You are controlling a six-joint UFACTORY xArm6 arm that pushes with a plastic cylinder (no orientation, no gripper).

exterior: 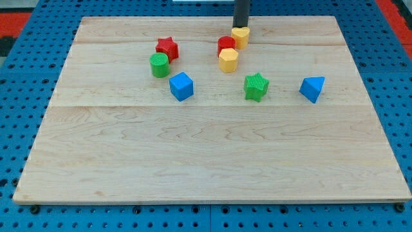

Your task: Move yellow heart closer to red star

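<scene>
The small yellow heart-shaped block (241, 35) lies touching my tip (240, 28); the red star-shaped block (167, 47) sits well apart toward the view's left.
</scene>
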